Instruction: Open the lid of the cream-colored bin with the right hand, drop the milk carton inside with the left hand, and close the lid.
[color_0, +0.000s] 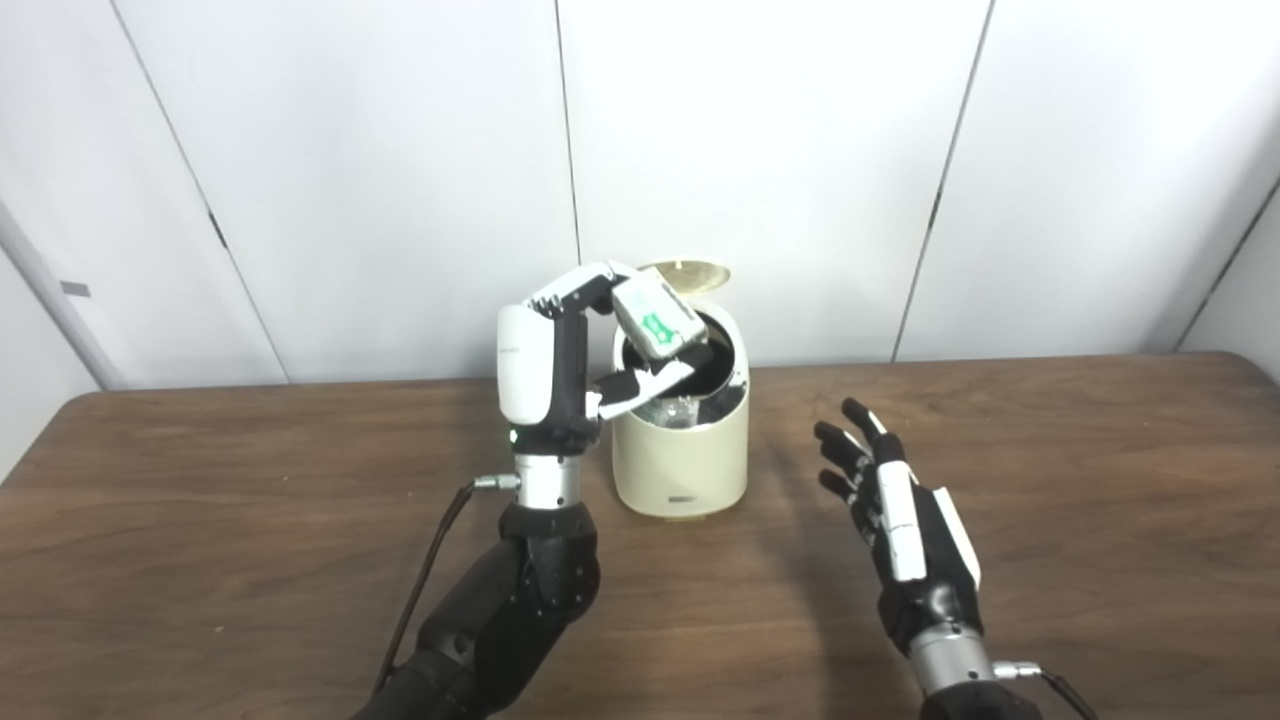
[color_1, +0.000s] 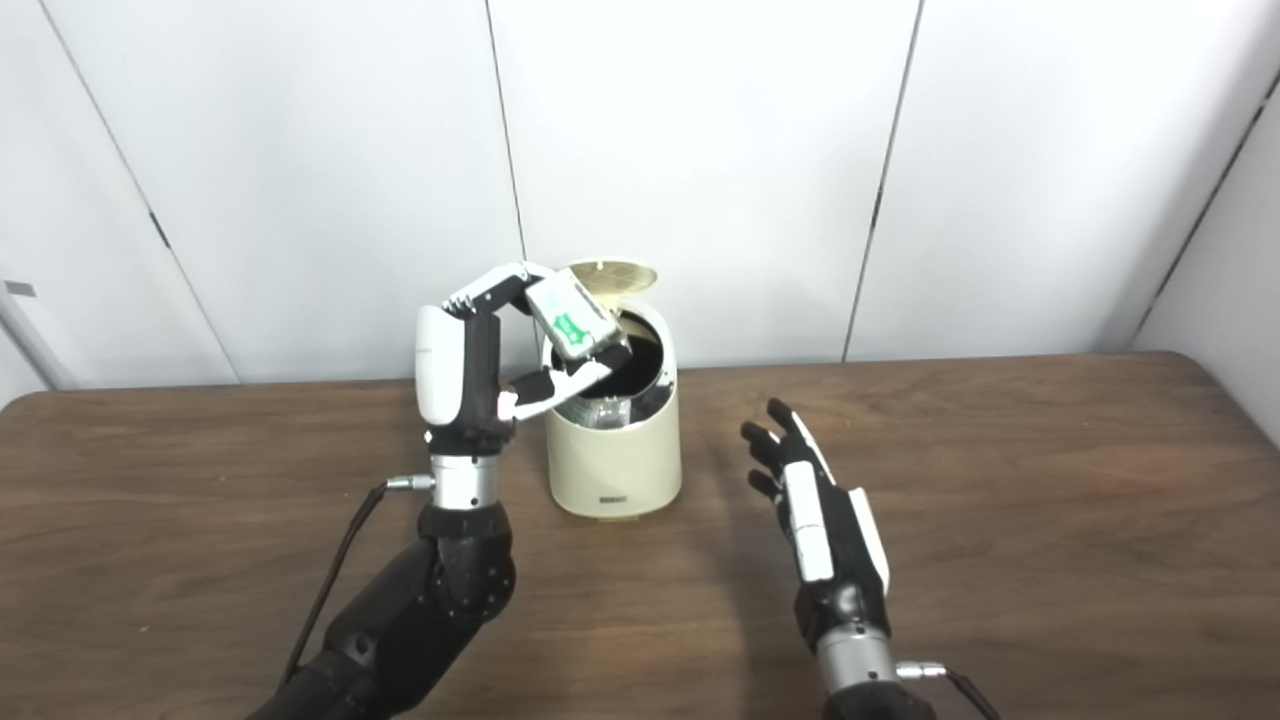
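Standing near the table's (color_0: 250, 560) rear edge, the cream-colored bin (color_0: 680, 465) has its lid (color_0: 688, 275) raised. The left hand (color_0: 560, 365) is clamped on the milk carton (color_0: 657, 318), tilted over the bin's left rim. The carton's lower end is hidden by the thumb. Bin contents are indistinct. The right hand (color_0: 900, 510), fingers spread and holding nothing, hovers right of the bin.
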